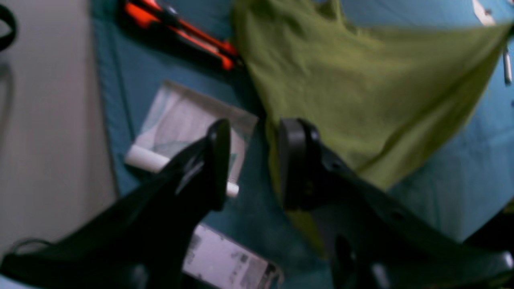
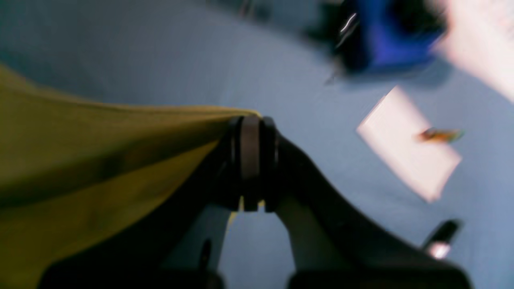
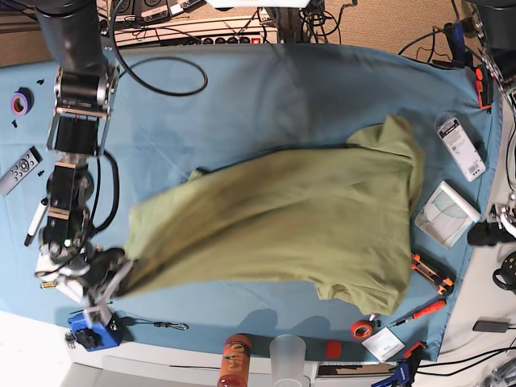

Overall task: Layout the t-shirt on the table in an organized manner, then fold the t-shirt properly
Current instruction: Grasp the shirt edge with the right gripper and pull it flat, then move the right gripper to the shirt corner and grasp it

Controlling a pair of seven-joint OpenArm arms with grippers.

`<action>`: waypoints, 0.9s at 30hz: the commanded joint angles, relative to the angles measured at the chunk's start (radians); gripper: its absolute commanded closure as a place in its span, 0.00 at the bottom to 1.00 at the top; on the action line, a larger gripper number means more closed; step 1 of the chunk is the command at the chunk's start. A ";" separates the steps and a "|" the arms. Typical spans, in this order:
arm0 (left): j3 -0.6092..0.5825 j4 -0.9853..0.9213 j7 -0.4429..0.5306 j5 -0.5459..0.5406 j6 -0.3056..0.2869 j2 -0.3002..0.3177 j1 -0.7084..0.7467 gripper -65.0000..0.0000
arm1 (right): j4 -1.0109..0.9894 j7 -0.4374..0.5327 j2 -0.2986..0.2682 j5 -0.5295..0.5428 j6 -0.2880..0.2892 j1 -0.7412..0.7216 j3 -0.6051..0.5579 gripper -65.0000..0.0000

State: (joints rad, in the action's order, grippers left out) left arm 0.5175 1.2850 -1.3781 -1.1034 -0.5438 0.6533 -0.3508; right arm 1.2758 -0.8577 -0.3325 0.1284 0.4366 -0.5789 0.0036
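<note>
The olive-green t-shirt [image 3: 282, 226] lies spread and rumpled across the middle of the teal table [image 3: 242, 105]. Its left corner is pulled taut toward the near left edge. My right gripper [image 3: 113, 270] is there, shut on that corner of the t-shirt [image 2: 80, 160]. In the right wrist view the right gripper [image 2: 251, 120] has its fingers pressed together with fabric between them. Over the table's right side my left gripper [image 1: 255, 132] stands open with nothing between its fingers. One of its fingers [image 1: 297, 160] overlaps the edge of the t-shirt [image 1: 361, 80].
By the right edge lie a clear packet [image 3: 445, 211] [image 1: 188, 128], a labelled packet [image 3: 458, 145] and an orange cutter [image 3: 430, 274] [image 1: 180, 32]. An orange bottle [image 3: 234, 363], a clear cup [image 3: 289, 355] and a blue clamp [image 3: 89, 332] line the near edge. A remote [image 3: 20, 169] lies at left.
</note>
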 commanded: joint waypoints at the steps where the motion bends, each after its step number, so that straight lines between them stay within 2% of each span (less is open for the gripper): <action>1: 0.006 0.016 0.007 -0.042 -0.001 0.019 -0.006 0.67 | 0.010 0.039 -0.014 0.001 -0.018 -0.051 0.006 1.00; 5: 0.006 0.016 -0.004 -0.079 -0.015 0.011 0.057 0.67 | -0.114 0.091 -0.013 -0.003 -0.026 -0.121 0.005 1.00; 9: 0.006 0.016 -0.018 -0.156 -0.055 -0.002 0.111 0.67 | -0.268 0.163 -0.014 -0.033 -0.022 -0.158 0.006 1.00; 12: 0.006 0.016 -0.018 -0.184 -0.060 -0.032 0.130 0.67 | -0.286 0.125 -0.014 -0.035 0.042 -0.158 0.006 0.99; 14: 0.006 0.021 -0.018 -0.184 -0.060 -0.056 0.142 0.67 | -0.280 0.102 -0.014 -0.031 0.077 -0.159 0.006 0.84; 16: 0.006 0.040 -0.018 -0.184 -0.061 -0.084 0.159 0.67 | -0.279 0.102 -0.014 -0.032 0.085 -0.168 0.006 0.71; 19: 0.006 0.096 -0.018 -0.183 -0.061 -0.126 0.194 0.67 | -0.278 0.101 -0.014 -0.031 0.080 -0.198 0.006 0.67; 21: 0.006 0.154 -0.018 -0.179 -0.061 -0.150 0.225 0.67 | -0.265 0.079 -0.014 -0.030 0.077 -0.220 0.012 0.67; 24: 0.006 0.270 -0.018 -0.153 -0.069 -0.177 0.282 0.67 | -0.177 0.026 -0.014 0.045 0.078 -0.227 0.050 0.67; 27: 0.007 0.412 -0.018 -0.118 -0.068 -0.198 0.352 0.67 | -0.036 -0.162 -0.014 0.214 0.108 -0.204 0.122 0.67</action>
State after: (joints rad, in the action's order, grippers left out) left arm 0.5179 1.6817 -1.4067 -1.1957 -0.6109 0.4389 0.0166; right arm 1.2278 -1.0550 -0.3340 0.3435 0.5426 -0.7509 0.1234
